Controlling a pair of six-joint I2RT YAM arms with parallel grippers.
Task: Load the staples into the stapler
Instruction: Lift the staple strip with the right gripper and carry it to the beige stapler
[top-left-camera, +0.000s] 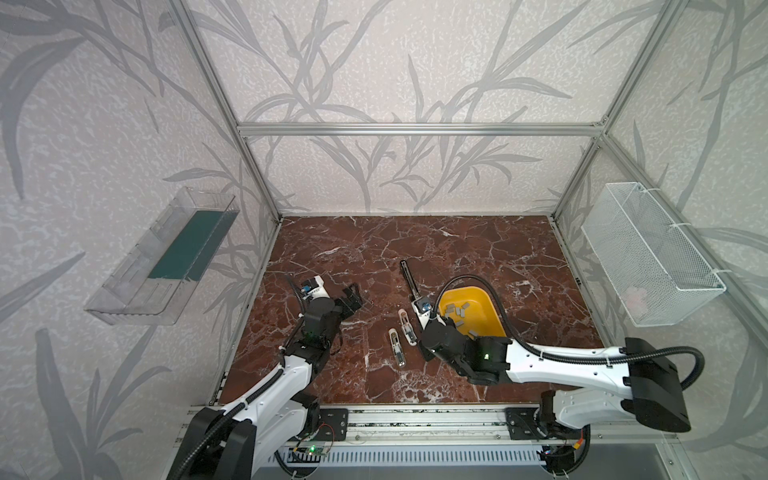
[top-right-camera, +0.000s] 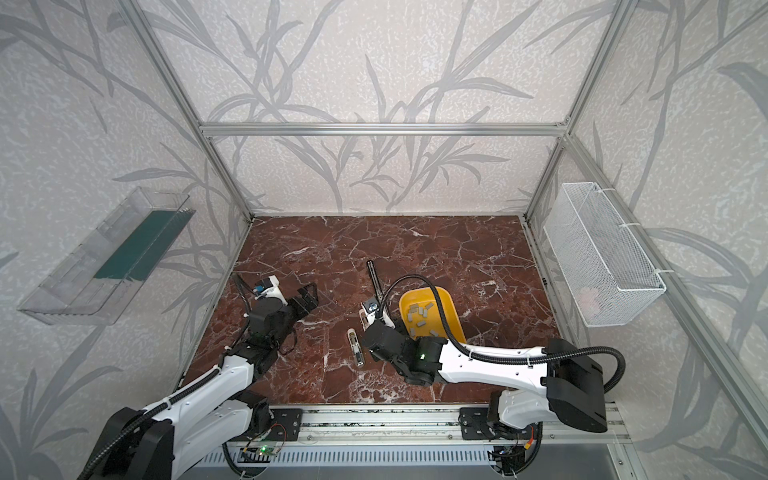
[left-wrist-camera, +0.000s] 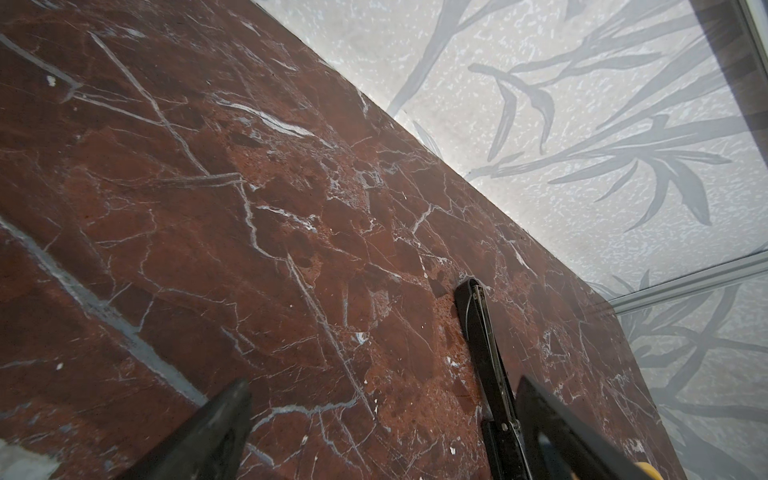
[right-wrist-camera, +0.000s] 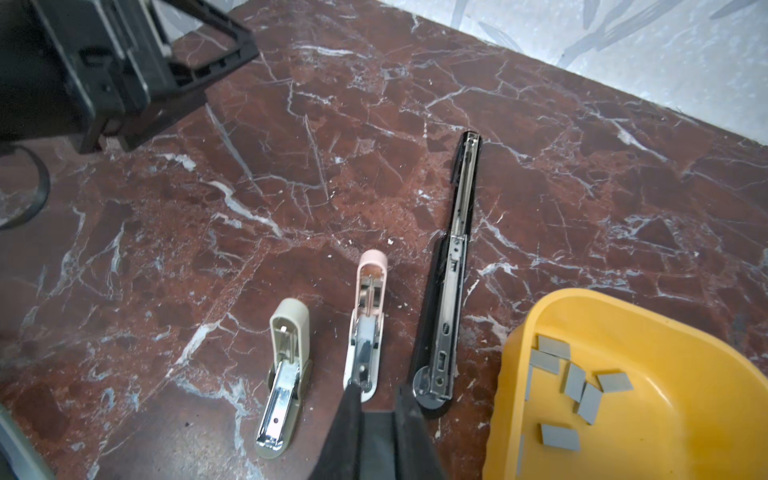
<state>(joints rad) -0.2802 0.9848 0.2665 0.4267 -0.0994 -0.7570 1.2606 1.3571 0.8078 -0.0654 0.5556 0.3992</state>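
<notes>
1. Most of the staples lie loose in the yellow tray, a scatter of small flat grey strips. Both top views show them gathered toward the tray's left side.
2. The yellow tray sits on the red marble table, just to the right of the staplers.
3. Three staplers lie opened out on the table, side by side.
   - The long black stapler is nearest the tray.
   - The pink stapler is next to it.
   - The beige stapler is farthest from the tray.
4. No staple strip shows in any of their metal channels.
5. The right gripper has its fingers pressed close together, with a grey staple strip visible between them. In the right wrist view the tips sit at the near ends of the pink and black staplers. Whether they touch either stapler cannot be told.
6. The left gripper is spread wide and holds nothing. It is over bare table, well to the left of the staplers.
7. In the left wrist view the left gripper's two fingers frame bare marble, with the black stapler beside one of them.
</notes>
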